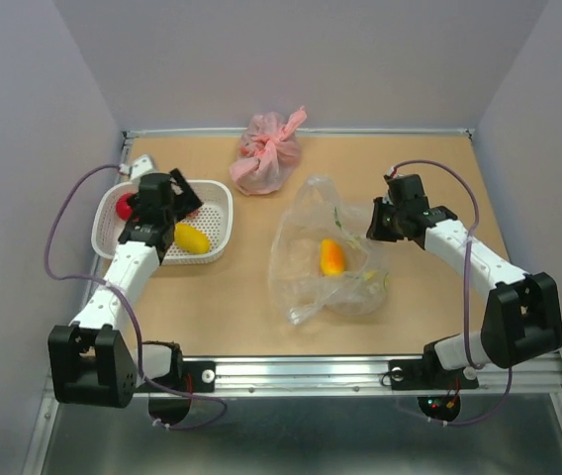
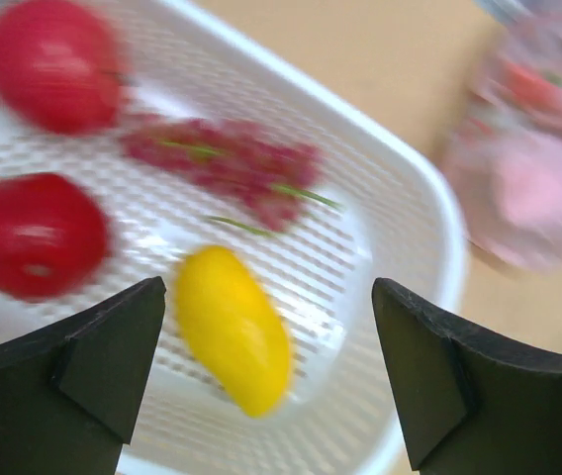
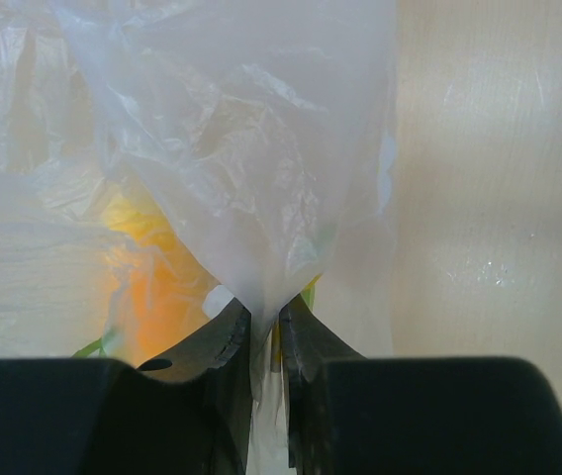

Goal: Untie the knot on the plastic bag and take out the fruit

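Observation:
The clear plastic bag (image 1: 311, 233) lies crumpled at mid-table with an orange oblong fruit (image 1: 331, 257) inside it. My right gripper (image 1: 372, 226) is shut on a gathered fold of the bag's right edge; in the right wrist view the plastic (image 3: 261, 178) rises from the pinched jaws (image 3: 266, 322), with the orange fruit (image 3: 152, 287) blurred behind it. The knot is not in view. My left gripper (image 2: 266, 297) hangs open and empty over the white basket (image 2: 410, 178), above a yellow mango-shaped fruit (image 2: 232, 327). Two red round fruits (image 2: 36, 236) (image 2: 53, 64) and a red grape bunch (image 2: 227, 163) also lie in the basket.
A pink tied bag (image 1: 269, 153) sits at the back centre, just beyond the basket's (image 1: 224, 203) far right corner. It shows blurred at the right of the left wrist view, as the pink bag (image 2: 538, 188). Grey walls close the table on three sides.

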Robot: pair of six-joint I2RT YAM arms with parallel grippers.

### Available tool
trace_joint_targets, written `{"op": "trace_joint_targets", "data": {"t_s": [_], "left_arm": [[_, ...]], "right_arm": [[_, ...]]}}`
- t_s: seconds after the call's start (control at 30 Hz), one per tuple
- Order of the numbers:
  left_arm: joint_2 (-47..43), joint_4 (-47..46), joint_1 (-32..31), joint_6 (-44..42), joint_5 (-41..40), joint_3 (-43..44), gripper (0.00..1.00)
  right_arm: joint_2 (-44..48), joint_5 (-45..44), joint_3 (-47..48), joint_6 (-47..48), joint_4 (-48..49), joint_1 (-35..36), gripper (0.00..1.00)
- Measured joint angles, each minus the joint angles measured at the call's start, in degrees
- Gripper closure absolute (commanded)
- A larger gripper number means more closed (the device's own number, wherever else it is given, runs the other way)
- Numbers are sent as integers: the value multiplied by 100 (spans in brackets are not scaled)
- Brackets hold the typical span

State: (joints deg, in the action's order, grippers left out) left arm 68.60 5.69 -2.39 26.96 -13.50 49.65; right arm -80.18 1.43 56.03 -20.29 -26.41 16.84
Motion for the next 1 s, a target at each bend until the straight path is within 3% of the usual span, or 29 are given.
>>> {"op": "trace_joint_targets", "data": {"t_s": [0.27,0.43,0.63,1.0], "left_arm": [[144,61,-3202,367,393,385,12],[1104,31,-4468,708,481,979,14],[2426,68,-5005,911,531,1650,16],[4260,107,-5082,1021,616,2680,17]], "right_arm": [[20,-92,-118,22,13,0,81],[22,-168,-179,22,4,0,81],[24,-157,-179,17,17,0,81],[68,107,-424,-13,138,0,81]]}}
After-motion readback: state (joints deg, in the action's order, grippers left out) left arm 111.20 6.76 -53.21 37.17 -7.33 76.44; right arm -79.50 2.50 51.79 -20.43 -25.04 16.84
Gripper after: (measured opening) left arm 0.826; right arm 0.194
